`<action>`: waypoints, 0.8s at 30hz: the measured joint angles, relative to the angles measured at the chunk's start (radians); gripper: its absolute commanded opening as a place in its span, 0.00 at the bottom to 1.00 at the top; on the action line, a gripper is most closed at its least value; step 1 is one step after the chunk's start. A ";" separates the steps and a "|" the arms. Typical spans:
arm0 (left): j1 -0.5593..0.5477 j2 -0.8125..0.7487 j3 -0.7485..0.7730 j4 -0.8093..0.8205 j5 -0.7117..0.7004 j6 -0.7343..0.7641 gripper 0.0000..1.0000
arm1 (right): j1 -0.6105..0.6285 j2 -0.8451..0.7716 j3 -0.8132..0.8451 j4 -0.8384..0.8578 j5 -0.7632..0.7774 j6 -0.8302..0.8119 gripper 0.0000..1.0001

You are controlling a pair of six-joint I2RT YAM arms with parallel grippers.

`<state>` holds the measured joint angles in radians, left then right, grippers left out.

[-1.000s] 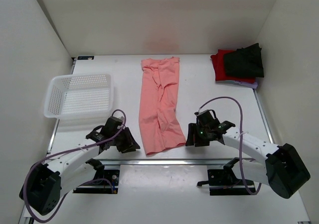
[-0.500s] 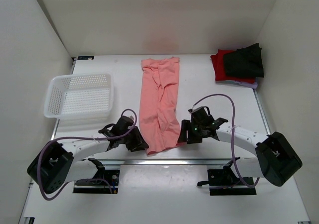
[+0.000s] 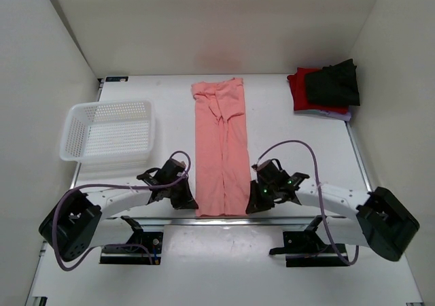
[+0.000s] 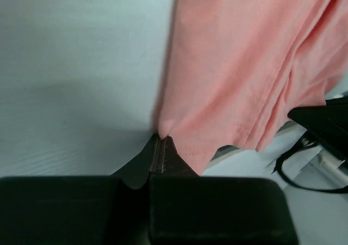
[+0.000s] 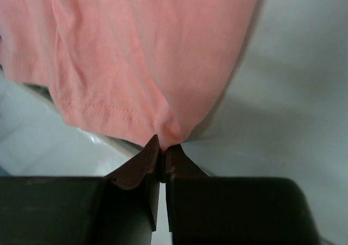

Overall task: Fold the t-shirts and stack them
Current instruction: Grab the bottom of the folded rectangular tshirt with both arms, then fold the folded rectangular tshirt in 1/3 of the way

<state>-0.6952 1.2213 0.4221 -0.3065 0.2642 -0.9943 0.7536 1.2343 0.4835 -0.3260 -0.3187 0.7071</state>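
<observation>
The white table (image 3: 285, 132) fills most of what I can see, and down its middle lies the salmon-pink t-shirt (image 3: 221, 149). It is folded lengthwise into a long narrow strip, neck end at the far side and hem reaching the near edge between the two arms. To its left, well apart from it, sits a white lattice basket (image 3: 109, 132). In the far right corner is a small pile of folded shirts: a black shirt (image 3: 333, 85) on top, a red shirt (image 3: 297, 88) under it, and a sliver of a pale lavender shirt (image 3: 342, 116) at the bottom.

The left gripper (image 4: 161, 142) is at the near left corner of the pink strip. Its jaws are pressed together with a pinch of the hem corner caught between the tips. The right gripper (image 5: 162, 148) is at the near right corner, and its jaws are likewise clamped tight on a small tuck of the stitched hem. Both sit low against the table.
</observation>
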 measured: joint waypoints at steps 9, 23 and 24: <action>0.016 -0.021 0.043 -0.151 0.090 0.078 0.00 | 0.010 -0.147 -0.030 -0.186 -0.069 0.029 0.01; 0.290 0.137 0.406 -0.217 0.228 0.179 0.00 | -0.294 0.137 0.428 -0.390 -0.142 -0.219 0.00; 0.319 0.160 0.426 -0.218 0.235 0.187 0.00 | -0.325 0.158 0.456 -0.395 -0.145 -0.233 0.00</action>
<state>-0.3759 1.3811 0.8482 -0.5243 0.4988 -0.8070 0.4286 1.3922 0.9394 -0.7212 -0.4633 0.4736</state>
